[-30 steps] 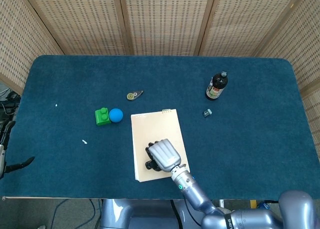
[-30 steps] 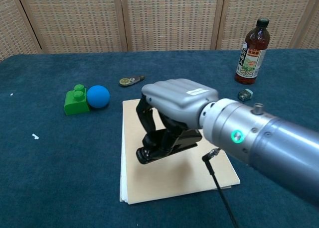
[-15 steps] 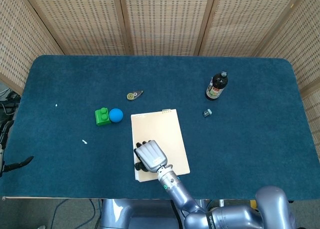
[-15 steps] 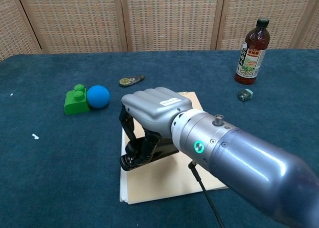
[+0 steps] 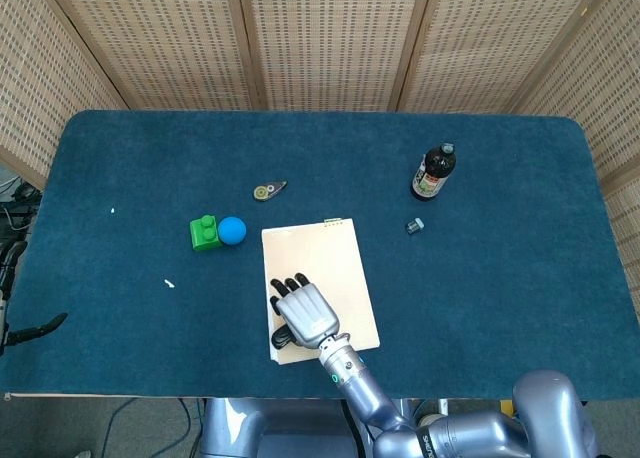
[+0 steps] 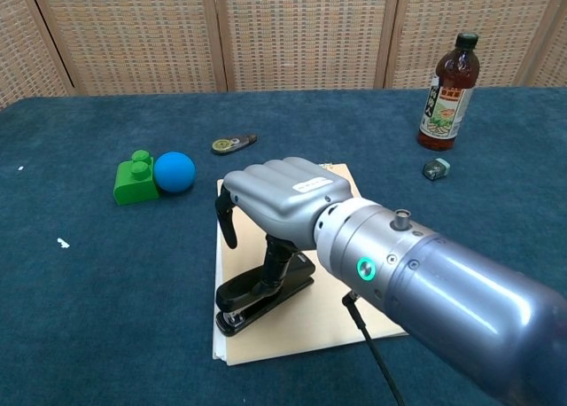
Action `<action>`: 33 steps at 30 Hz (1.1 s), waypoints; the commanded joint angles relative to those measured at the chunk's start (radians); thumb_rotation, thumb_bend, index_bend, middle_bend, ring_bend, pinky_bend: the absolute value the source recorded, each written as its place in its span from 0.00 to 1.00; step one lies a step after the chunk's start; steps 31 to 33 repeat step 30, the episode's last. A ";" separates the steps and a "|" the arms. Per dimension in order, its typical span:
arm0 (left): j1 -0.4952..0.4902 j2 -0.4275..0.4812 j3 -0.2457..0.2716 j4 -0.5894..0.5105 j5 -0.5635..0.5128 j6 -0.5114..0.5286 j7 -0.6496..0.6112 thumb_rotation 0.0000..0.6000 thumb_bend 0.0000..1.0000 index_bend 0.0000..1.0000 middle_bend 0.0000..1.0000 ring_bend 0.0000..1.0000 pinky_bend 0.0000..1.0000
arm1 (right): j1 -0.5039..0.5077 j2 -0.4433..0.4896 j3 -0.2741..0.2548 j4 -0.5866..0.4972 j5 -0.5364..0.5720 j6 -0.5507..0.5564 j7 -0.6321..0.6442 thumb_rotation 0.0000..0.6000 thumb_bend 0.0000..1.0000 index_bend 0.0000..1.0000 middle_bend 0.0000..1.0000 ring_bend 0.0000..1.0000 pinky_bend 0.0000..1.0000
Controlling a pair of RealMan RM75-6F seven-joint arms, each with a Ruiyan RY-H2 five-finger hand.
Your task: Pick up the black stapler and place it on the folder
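The black stapler (image 6: pixel 264 295) lies flat on the tan folder (image 6: pixel 288 333), near the folder's front left corner. My right hand (image 6: pixel 276 199) hovers just over it with the fingers lifted and spread; only the thumb reaches down to the stapler's top. In the head view the right hand (image 5: pixel 303 311) covers most of the stapler (image 5: pixel 279 337), which shows as a dark sliver on the folder (image 5: pixel 335 259). A dark part at the left edge, off the table, may be my left hand (image 5: pixel 30 330); its pose is unreadable.
A green block (image 6: pixel 135 179) and a blue ball (image 6: pixel 174 171) sit left of the folder. A correction-tape roller (image 6: pixel 233 143) lies behind it. A dark bottle (image 6: pixel 447 91) and a small teal clip (image 6: pixel 435 167) stand at the right. A white scrap (image 6: pixel 62 242) lies at the left.
The right hand carried the stapler left and toward the folder's front corner, set it down flat, then let its fingers off it.
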 commanded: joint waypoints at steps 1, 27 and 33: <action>0.001 0.001 -0.001 0.001 -0.001 0.001 -0.006 1.00 0.09 0.00 0.00 0.00 0.00 | -0.003 0.011 -0.008 -0.004 -0.011 0.015 -0.004 1.00 0.18 0.48 0.23 0.22 0.23; -0.004 -0.017 0.011 -0.011 0.018 0.002 0.042 1.00 0.09 0.00 0.00 0.00 0.00 | -0.454 0.631 -0.292 -0.009 -0.454 0.357 0.624 1.00 0.15 0.09 0.00 0.00 0.00; -0.006 -0.020 0.013 -0.008 0.018 -0.003 0.053 1.00 0.09 0.00 0.00 0.00 0.00 | -0.486 0.640 -0.296 0.023 -0.467 0.375 0.678 1.00 0.15 0.06 0.00 0.00 0.00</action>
